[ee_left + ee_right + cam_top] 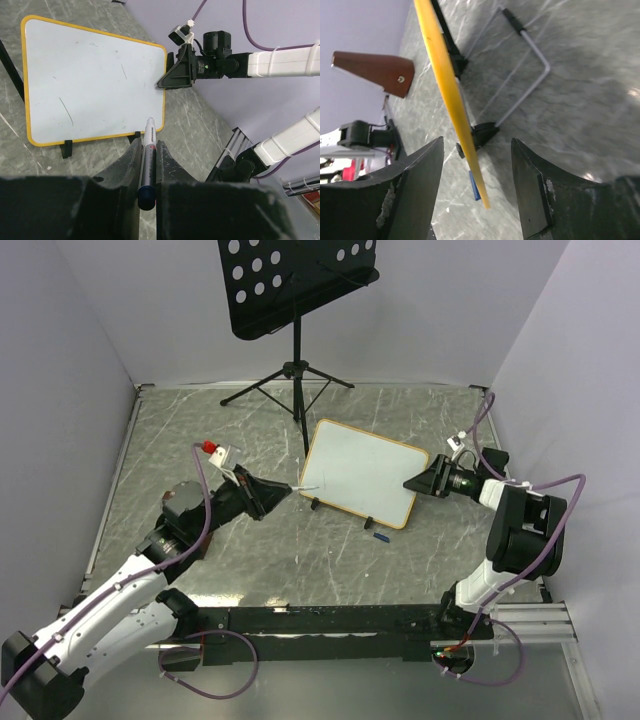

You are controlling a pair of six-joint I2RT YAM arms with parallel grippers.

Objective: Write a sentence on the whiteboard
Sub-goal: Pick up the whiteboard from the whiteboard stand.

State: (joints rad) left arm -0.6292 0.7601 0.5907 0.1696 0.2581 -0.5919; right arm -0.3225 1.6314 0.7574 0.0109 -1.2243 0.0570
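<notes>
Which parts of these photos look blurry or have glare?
Top external: pale sheen streaks the table, nothing blurred. Left wrist: the left end effector is soft near the lens, the whiteboard sharp. Right wrist: the right end effector looks fuzzy; the table glares at right.

A robotics lab test cell: plain pale walls (pixel 450 320) box in a grey marbled bench (pixel 250 570). Two arms (pixel 120 595) are bolted to a black rail (pixel 320 620) at its near edge and trail purple cables (pixel 205 520). A black music stand (pixel 296 280) stands well beyond the left hand (pixel 290 490).
</notes>
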